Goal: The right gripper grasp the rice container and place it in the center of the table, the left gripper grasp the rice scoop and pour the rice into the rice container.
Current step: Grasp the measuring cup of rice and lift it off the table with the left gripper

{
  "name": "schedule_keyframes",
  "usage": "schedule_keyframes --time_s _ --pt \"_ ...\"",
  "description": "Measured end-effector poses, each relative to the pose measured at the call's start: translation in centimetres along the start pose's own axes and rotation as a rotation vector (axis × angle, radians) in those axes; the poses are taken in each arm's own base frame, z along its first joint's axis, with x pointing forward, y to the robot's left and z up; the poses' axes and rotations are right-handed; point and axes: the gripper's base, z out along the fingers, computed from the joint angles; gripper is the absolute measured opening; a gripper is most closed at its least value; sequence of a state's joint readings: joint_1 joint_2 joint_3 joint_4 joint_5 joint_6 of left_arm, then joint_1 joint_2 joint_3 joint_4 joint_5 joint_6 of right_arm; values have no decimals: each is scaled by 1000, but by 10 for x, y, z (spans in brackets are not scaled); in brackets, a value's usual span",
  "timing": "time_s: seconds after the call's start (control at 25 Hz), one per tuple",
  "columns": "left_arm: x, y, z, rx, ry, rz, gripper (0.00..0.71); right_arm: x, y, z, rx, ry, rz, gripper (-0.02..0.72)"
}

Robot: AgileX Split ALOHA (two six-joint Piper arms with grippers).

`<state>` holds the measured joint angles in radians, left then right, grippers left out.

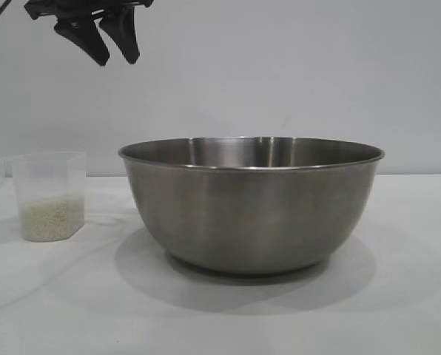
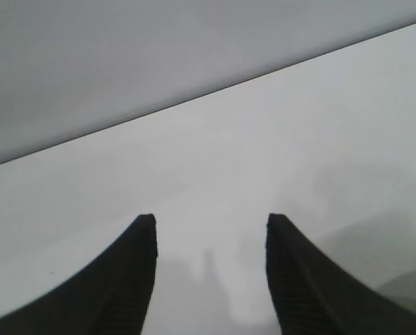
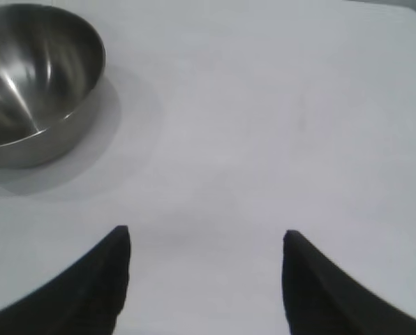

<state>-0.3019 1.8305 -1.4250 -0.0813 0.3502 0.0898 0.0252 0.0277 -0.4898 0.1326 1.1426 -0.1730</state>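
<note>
From the outside, my left gripper hangs high above the scoop, fingers parted and holding nothing, which I take as staging for the descent onto the handle. The scoop stands upright on the table with rice filling its lower part. Its handle is barely visible against the wall, so I can't judge its exact angle. Just beside it, apart, sits the bowl, upright and roughly central, so the placing step looks done. Its inside is hidden from this level view. My right gripper is out of the outside shot; its wrist camera shows the fingers spread over bare table, empty, well apart from the bowl.
</note>
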Motion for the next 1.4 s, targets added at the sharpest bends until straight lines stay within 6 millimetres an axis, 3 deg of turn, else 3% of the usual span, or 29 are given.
schedule_keyframes --time_s 0.12,0.44,0.64,1.16,1.4 --pt "14 1 -14 -15 -75 13 316 0 0 -1 1 -5 -1 401" --pt "93 0 -74 -48 -329 58 316 0 0 -1 2 -5 -1 401" --pt "135 -1 -99 -49 -339 65 316 0 0 -1 2 -5 -1 401" --pt "213 2 -110 -87 -235 -23 316 0 0 -1 2 -5 -1 401" --pt "229 8 -111 -157 -278 -16 316 0 0 -1 2 -5 -1 401"
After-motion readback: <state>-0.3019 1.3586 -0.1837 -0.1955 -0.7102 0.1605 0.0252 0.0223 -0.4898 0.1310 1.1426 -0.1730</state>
